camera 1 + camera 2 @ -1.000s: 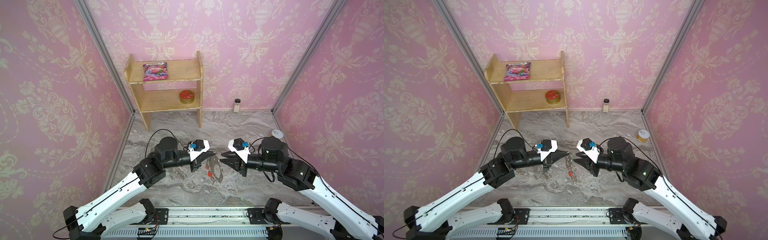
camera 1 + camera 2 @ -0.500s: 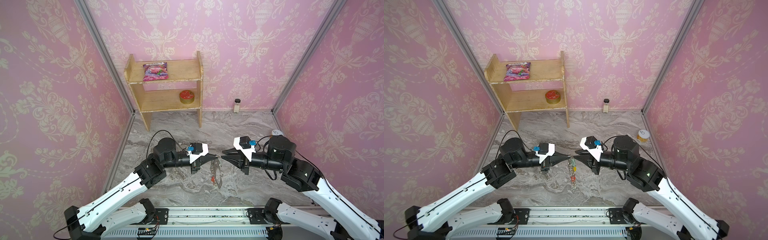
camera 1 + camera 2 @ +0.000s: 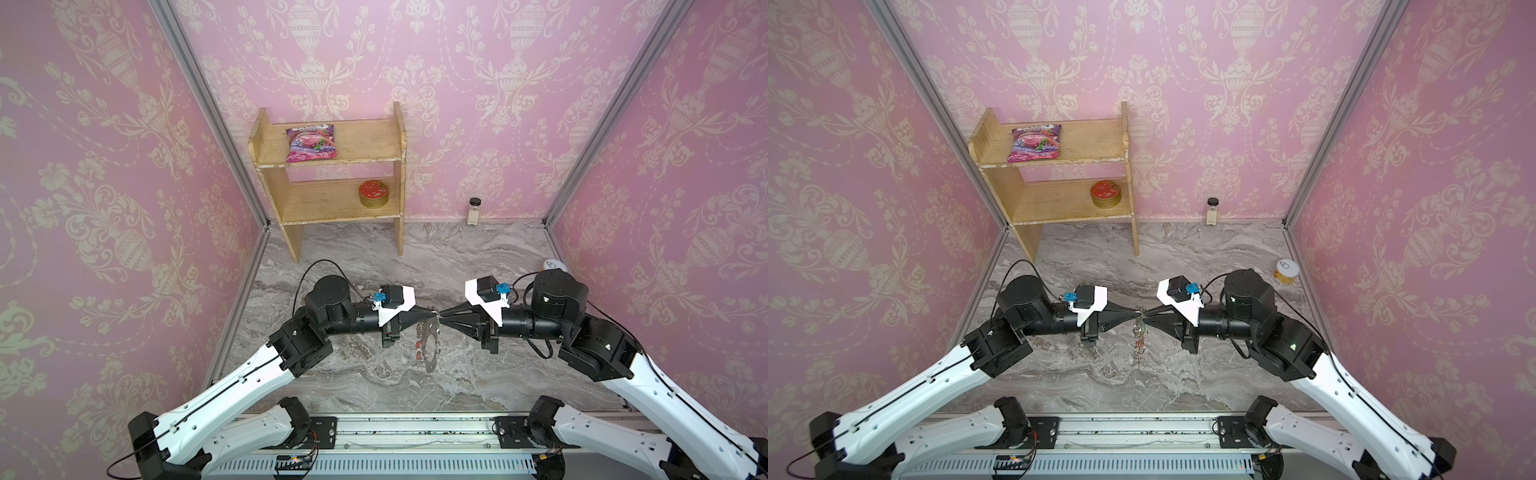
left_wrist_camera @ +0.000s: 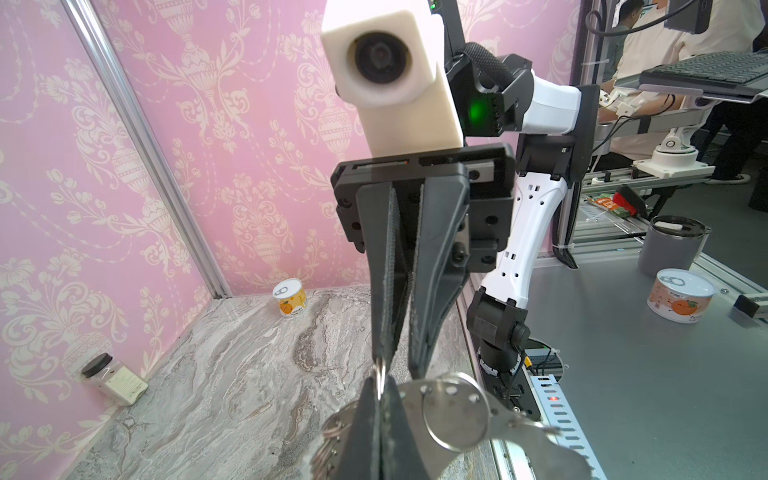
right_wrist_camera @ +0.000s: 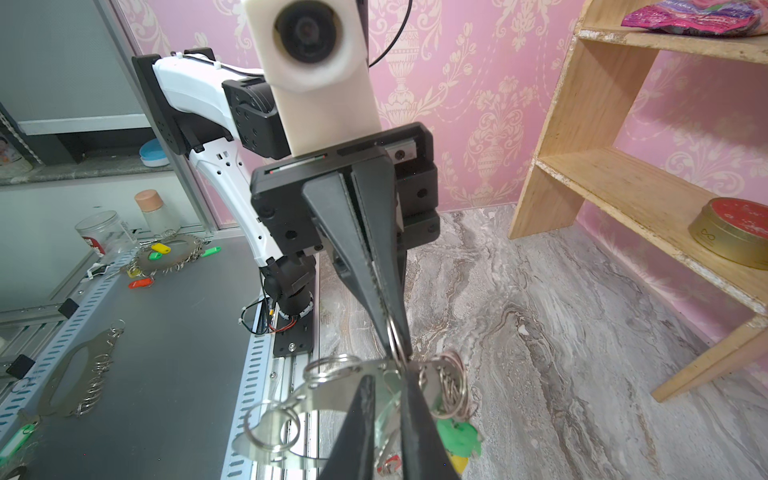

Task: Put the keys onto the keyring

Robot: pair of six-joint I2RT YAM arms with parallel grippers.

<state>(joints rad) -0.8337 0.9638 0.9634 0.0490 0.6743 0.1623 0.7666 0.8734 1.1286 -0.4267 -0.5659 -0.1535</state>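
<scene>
Nearest the camera head, the aluminium rail (image 3: 415, 432) carries both arm bases. Beyond it, over the middle of the grey marble table (image 3: 415, 257), the two grippers meet tip to tip in both top views.

The left gripper (image 3: 432, 319) is clenched on the keyring (image 3: 431, 368). Its tips pinch one small silver loop (image 4: 380, 374) at the upper rim, and the flat metal hoop hangs down below the two tips.

The right gripper (image 3: 443, 323) points at the same place from the opposite side. Its fingers (image 4: 432, 270) stand a little apart, with a narrow gap at the tips, and I cannot tell if they hold anything.

In the right wrist view a bunch of silver rings (image 5: 451, 382) with a green tag (image 5: 457, 436) hangs on the rim, just beside the right gripper's tips. Whether these rings carry the keys I cannot tell.

Farther back, an orange-labelled can (image 3: 1286, 272) stands near the right wall. A small jar with a black lid (image 3: 473, 210) stands against the back wall. A wooden shelf (image 3: 266, 145) stands in the back left corner. It holds a pink snack bag (image 3: 311, 143) on the top board and a round red-lidded tin (image 3: 374, 193) on the lower board.
</scene>
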